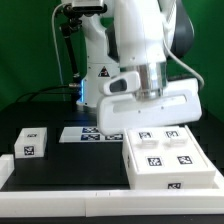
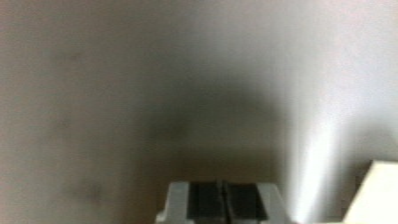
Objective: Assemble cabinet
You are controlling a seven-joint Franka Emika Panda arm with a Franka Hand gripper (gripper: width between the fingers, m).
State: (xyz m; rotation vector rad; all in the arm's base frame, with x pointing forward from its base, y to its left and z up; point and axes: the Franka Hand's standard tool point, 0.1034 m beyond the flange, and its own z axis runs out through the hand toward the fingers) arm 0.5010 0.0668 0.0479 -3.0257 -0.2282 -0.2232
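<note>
The cabinet body (image 1: 165, 155), a large white box with several black-and-white tags on top, lies at the exterior view's right. A small white block (image 1: 31, 142) with tags sits apart at the left. My gripper (image 1: 150, 124) hangs straight down over the body's far edge, its fingertips hidden against the body. In the wrist view my gripper (image 2: 221, 200) has its dark pads (image 2: 199, 200) pressed together with nothing seen between them. Behind them is only a blurred pale surface very close to the camera.
The marker board (image 1: 85, 133) lies flat on the black table between the small block and the cabinet body. The robot's base and cables stand behind it. A white edge (image 2: 381, 190) shows at one side of the wrist view.
</note>
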